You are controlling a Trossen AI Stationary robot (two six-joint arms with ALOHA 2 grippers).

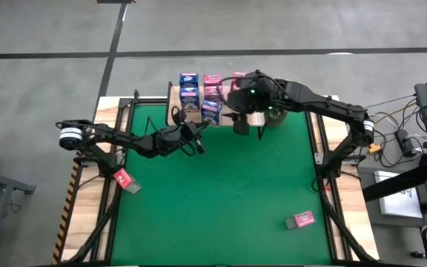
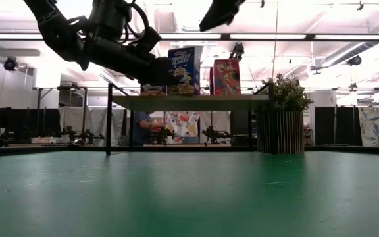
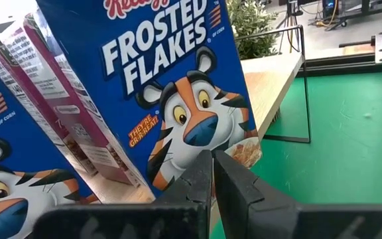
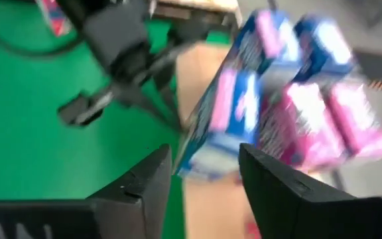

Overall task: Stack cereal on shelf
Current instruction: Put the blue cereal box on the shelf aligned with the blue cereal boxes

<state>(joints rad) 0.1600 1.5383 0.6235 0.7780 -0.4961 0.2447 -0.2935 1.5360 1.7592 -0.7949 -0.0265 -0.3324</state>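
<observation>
Several small cereal boxes, blue and pink, stand on the light wooden shelf (image 1: 173, 113) at the table's far edge. My left gripper (image 3: 212, 159) is shut and points about level at the printed front of a blue Frosted Flakes box (image 3: 171, 73), near its lower edge. In the low view that gripper (image 2: 163, 69) sits just beside this box (image 2: 184, 69). A red box (image 2: 226, 77) stands next to it. My right gripper (image 4: 204, 166) hangs open above the shelf with nothing between its fingers; the boxes lie blurred beneath it. My left gripper's shut fingertips (image 3: 201, 166) stand right at the lower front of the blue Frosted Flakes box (image 3: 178, 156), coming level from the table's near side. Whether they touch it I cannot tell. The box stands on the shelf board, leaning slightly.
A pink box (image 1: 124, 178) lies at the green mat's left edge and another (image 1: 301, 219) near its front right corner. A potted plant (image 2: 285, 118) stands by the shelf's right end. The middle of the green mat (image 1: 221, 193) is bare.
</observation>
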